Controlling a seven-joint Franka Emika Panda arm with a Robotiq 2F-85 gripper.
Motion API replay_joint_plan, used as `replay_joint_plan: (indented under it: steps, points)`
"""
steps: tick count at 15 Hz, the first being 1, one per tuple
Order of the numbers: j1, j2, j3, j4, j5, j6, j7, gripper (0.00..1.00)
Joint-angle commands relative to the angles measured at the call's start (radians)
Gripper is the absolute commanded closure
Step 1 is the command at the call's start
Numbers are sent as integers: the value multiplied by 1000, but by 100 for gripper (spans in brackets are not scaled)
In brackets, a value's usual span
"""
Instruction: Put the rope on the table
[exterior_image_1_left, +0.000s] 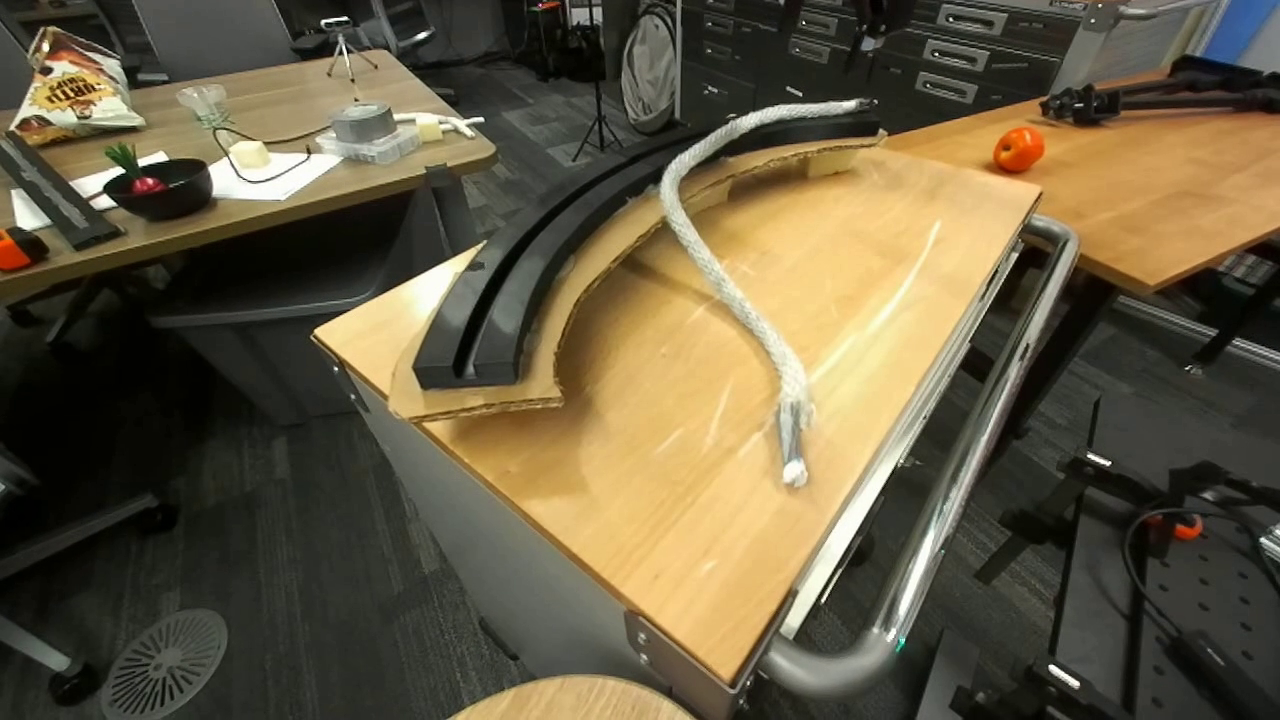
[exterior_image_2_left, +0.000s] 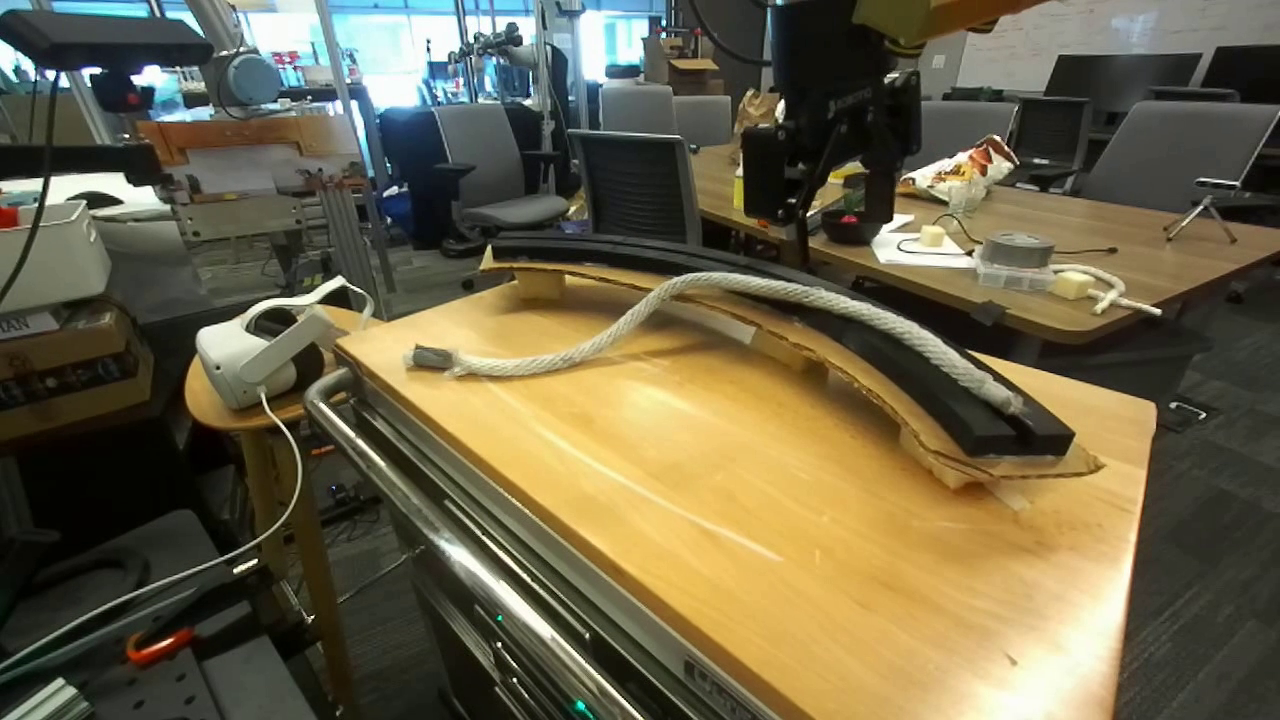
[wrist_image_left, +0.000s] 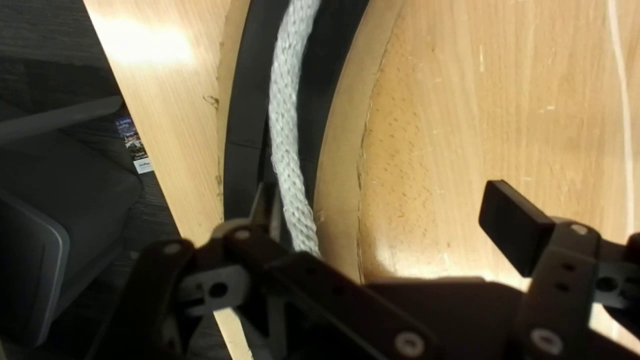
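The pale grey-white rope (exterior_image_1_left: 728, 285) lies in an S-curve, one end on the light-wood table (exterior_image_1_left: 640, 490) and the other along the black curved track (exterior_image_1_left: 500, 310). In an exterior view the same rope (exterior_image_2_left: 590, 352) runs from the table's rail-side corner up onto the track. My gripper (exterior_image_2_left: 815, 205) is open and empty, raised beyond the track. In the wrist view the rope (wrist_image_left: 285, 105) passes over the track near the left finger. The open gripper (wrist_image_left: 390, 215) spans the cardboard edge and bare tabletop, its right finger apart from the rope. The rope's lower part is hidden behind the left finger.
The track sits on raised cardboard (exterior_image_2_left: 850, 385) along the far side of the table. A metal tube rail (exterior_image_1_left: 950, 500) runs along one edge. A cluttered wooden desk (exterior_image_2_left: 1060, 230) and a desk with an orange object (exterior_image_1_left: 1019, 149) stand close by.
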Motion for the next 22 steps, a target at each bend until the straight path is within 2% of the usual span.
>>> replay_joint_plan:
  steps: [1, 10, 11, 13, 14, 16, 18, 19, 21, 22]
  points:
    - [-31, 50, 13, 74, -16, -38, -42, 0]
    - [-78, 275, 28, 342, -6, -211, -20, 0]
    - [-86, 297, 35, 369, 9, -222, -16, 5]
    - [-100, 333, 48, 417, 24, -244, -10, 28]
    - [-106, 350, 54, 439, 29, -255, -8, 30]
    - [-119, 386, 63, 488, 40, -279, 8, 46]
    - [-129, 415, 70, 530, 42, -303, 27, 51]
    - [-134, 427, 74, 548, 44, -314, 35, 58]
    - [-143, 452, 79, 585, 52, -341, 50, 52]
    - [-149, 463, 82, 603, 57, -358, 54, 56]
